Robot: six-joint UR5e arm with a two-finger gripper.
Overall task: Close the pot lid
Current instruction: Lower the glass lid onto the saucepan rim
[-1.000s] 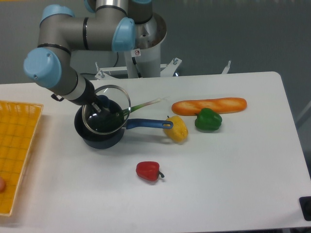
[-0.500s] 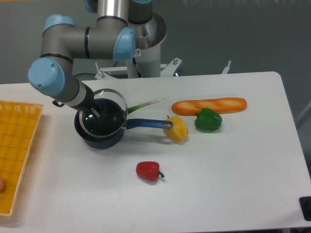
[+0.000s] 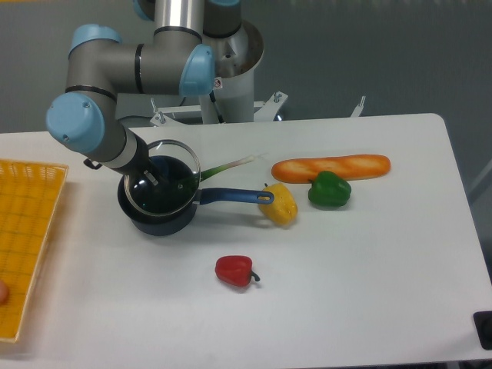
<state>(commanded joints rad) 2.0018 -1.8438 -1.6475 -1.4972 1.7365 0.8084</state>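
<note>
The dark pot (image 3: 156,217) stands on the white table left of centre, its blue handle (image 3: 234,197) pointing right. The glass lid (image 3: 173,188) with its metal rim hangs tilted over the pot's mouth and covers most of it. My gripper (image 3: 152,174) reaches in from the upper left and is shut on the lid at its centre, hiding the knob. I cannot tell whether the lid's rim touches the pot.
A yellow pepper (image 3: 278,204) sits at the tip of the pot handle. A green pepper (image 3: 329,189) and a baguette (image 3: 330,166) lie further right, a red pepper (image 3: 234,270) in front. A green onion (image 3: 227,164) sticks out of the pot over its right rim. A yellow basket (image 3: 27,231) stands at the left edge.
My gripper has carried the lid a little to the left and down, so it now sits more squarely over the pot. In the last half second almost nothing moved.
</note>
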